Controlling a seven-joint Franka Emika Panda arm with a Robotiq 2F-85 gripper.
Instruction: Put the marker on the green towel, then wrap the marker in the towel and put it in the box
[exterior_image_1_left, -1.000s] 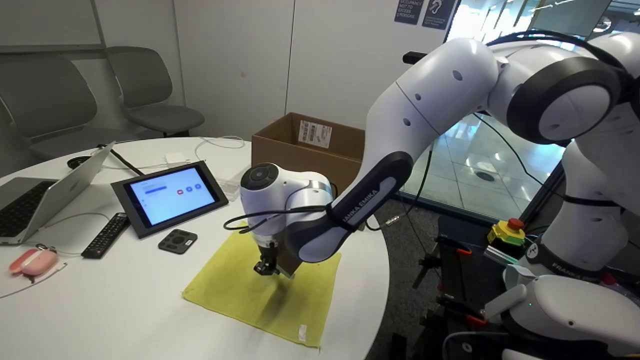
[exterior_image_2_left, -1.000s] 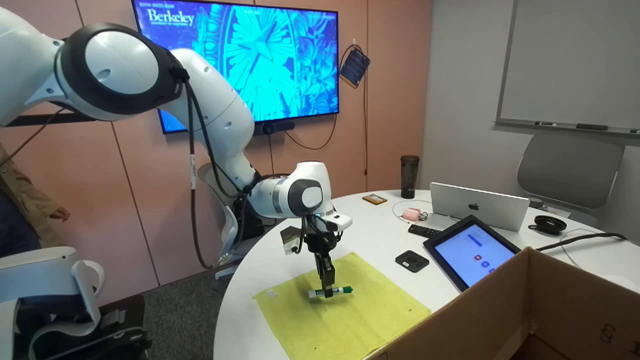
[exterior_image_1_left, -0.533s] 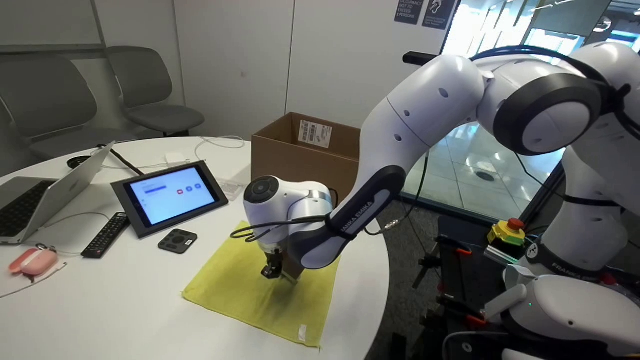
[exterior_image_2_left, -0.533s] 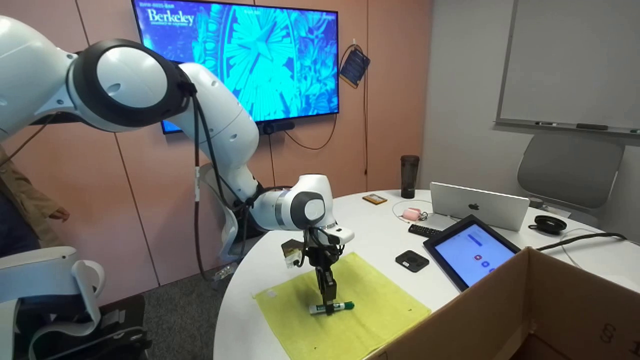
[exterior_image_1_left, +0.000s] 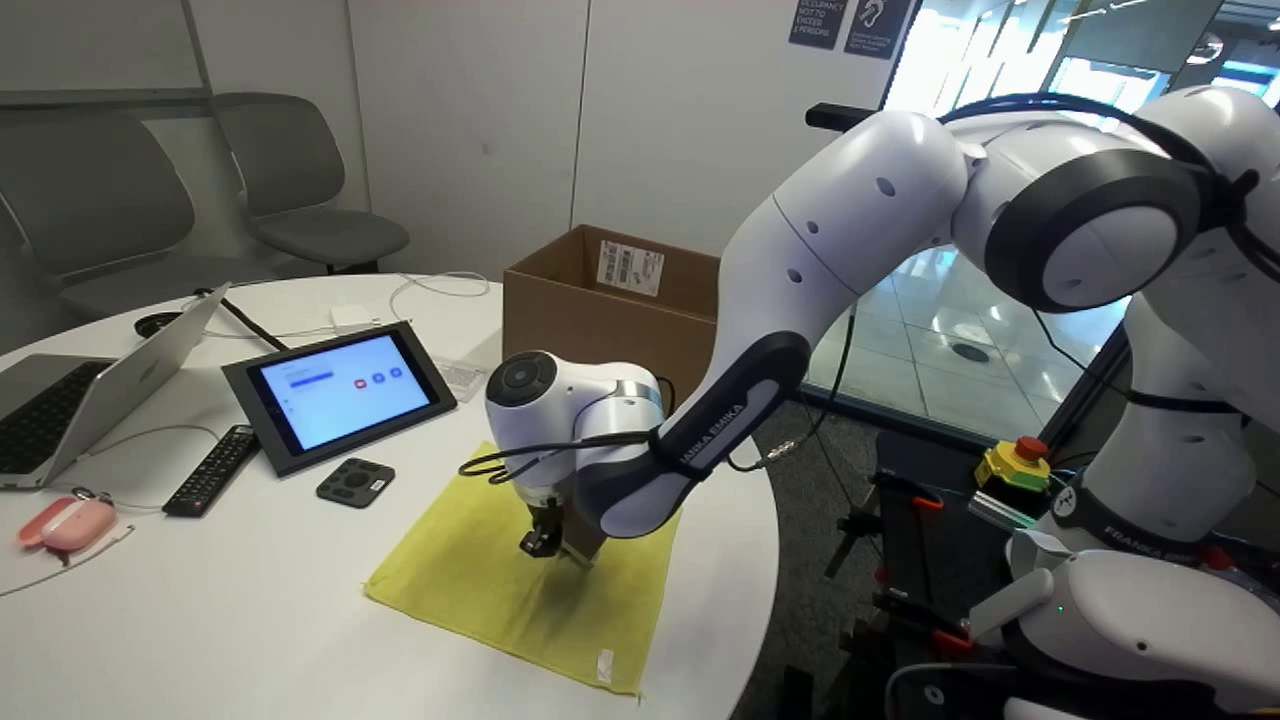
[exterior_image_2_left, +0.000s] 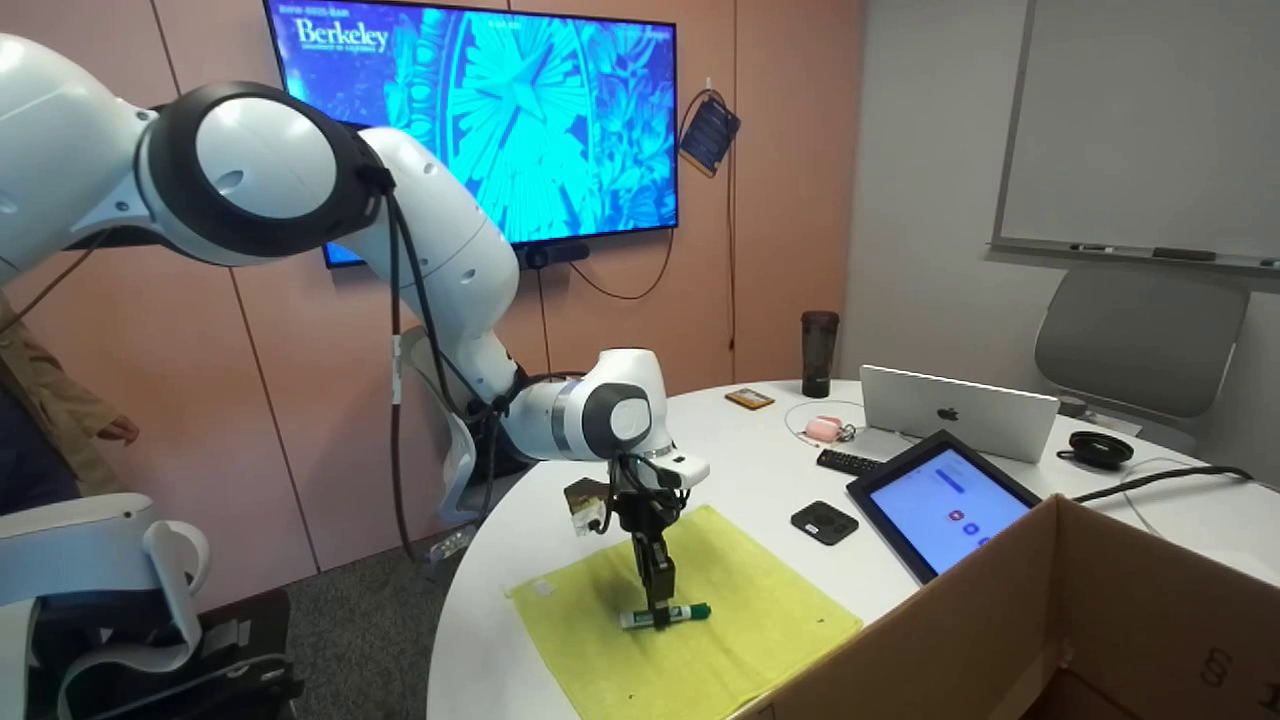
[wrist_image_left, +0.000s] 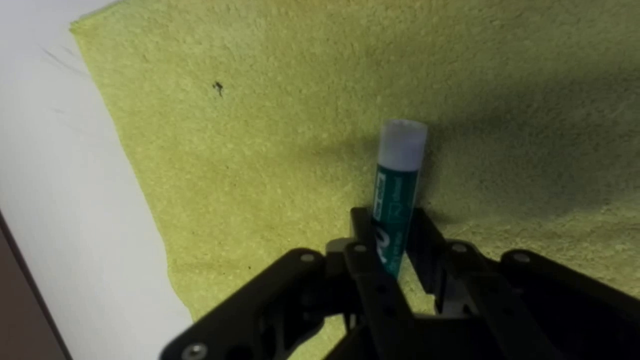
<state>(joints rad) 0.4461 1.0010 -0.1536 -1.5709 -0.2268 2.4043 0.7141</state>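
The green towel (exterior_image_1_left: 450, 575) lies flat on the round white table in both exterior views (exterior_image_2_left: 740, 580). My gripper (exterior_image_2_left: 660, 616) points down over the middle of the towel. It is opening around the marker (exterior_image_2_left: 690, 612), which has a green cap, a white end and a green label. In the wrist view the fingertips (wrist_image_left: 390, 215) are close to the marker (wrist_image_left: 400, 190) on both sides; its cap end is hidden. The marker lies level, at or just above the cloth; I cannot tell which. The box (exterior_image_1_left: 600, 315), brown cardboard, stands open behind the towel; it also shows in an exterior view (exterior_image_2_left: 940, 640).
A tablet (exterior_image_1_left: 340, 390), a small black device (exterior_image_1_left: 356, 483), a remote (exterior_image_1_left: 212, 470), a laptop (exterior_image_1_left: 130, 390) and a pink case (exterior_image_1_left: 70, 522) lie on the table beside the towel. A black tumbler (exterior_image_2_left: 818, 352) stands at the far edge. Thin cables cross the table.
My gripper has come down toward the towel with the marker held in it. In the last half second it has hardly moved. The towel and the box have not moved.
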